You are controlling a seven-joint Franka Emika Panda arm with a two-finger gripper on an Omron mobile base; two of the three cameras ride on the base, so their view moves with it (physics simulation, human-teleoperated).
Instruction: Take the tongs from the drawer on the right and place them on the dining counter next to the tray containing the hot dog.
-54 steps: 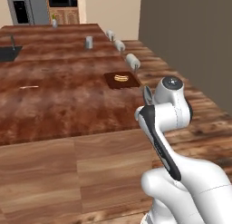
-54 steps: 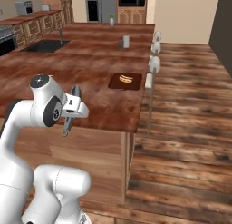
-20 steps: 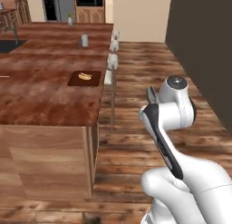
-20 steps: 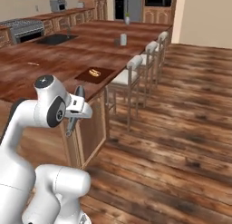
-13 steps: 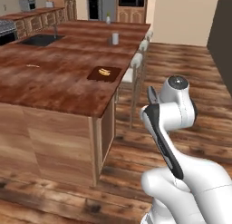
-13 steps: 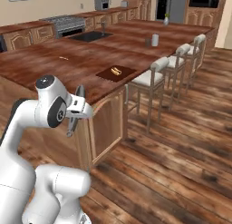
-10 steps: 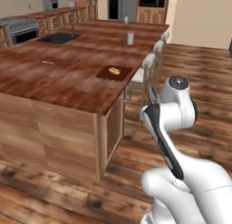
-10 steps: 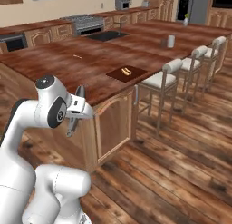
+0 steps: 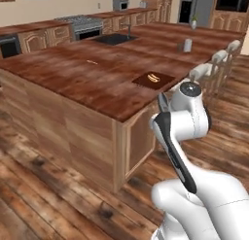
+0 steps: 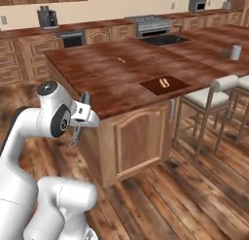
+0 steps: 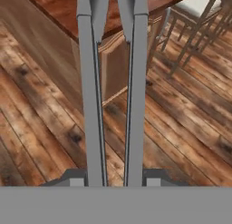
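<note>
My gripper (image 11: 113, 177) is shut on the tongs (image 11: 93, 105), whose two grey metal arms run up the middle of the hand view, above the wooden floor. From the right base view the tongs (image 10: 76, 133) hang tilted in the gripper (image 10: 82, 116), beside the near corner of the dining counter (image 10: 112, 74) and apart from it. A dark tip of the tongs (image 9: 161, 102) pokes out behind my arm. The dark tray (image 10: 151, 86) with the hot dog (image 10: 164, 82) lies near the counter's right edge; it is the same tray (image 9: 142, 81) on the counter (image 9: 87, 78). The drawer is out of view.
Bar stools (image 10: 214, 88) stand along the counter's right side, above plank floor (image 10: 185, 185). A sink (image 9: 115, 38) and a white cup (image 9: 187, 44) sit farther back on the island. Cabinets and a stove (image 9: 80, 23) line the far wall.
The whole picture has shifted: the base has moved, so the counter's near corner now faces me from farther right. Arm and tongs keep the same pose.
</note>
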